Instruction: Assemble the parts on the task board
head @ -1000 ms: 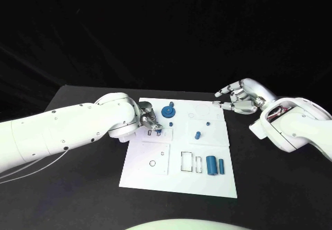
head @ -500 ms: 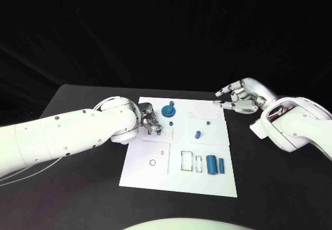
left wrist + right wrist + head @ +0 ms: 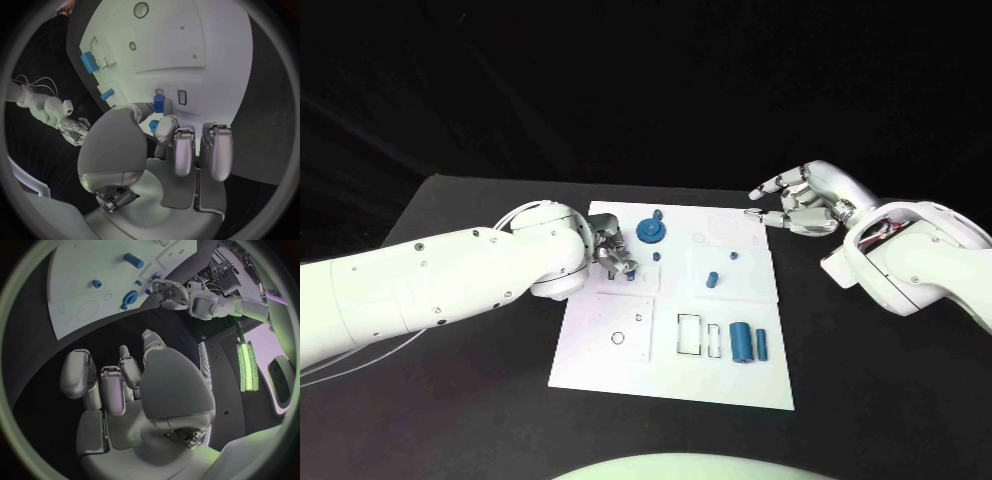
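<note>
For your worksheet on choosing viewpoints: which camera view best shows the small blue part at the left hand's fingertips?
The left wrist view: the small blue part sits pinched at the left hand fingertips, over the task board. In the head view the hand mostly hides it. The right wrist view shows that hand far off, the part indistinct.

black table (image 3: pixel 473 400), dark backdrop, green light strip (image 3: pixel 245 367)

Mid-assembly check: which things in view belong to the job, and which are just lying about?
Job: task board; small blue part pinched in left hand; blue gear; two blue cylinders; blue peg.
Lying about: black table; right hand, off the board, holding nothing.
</note>
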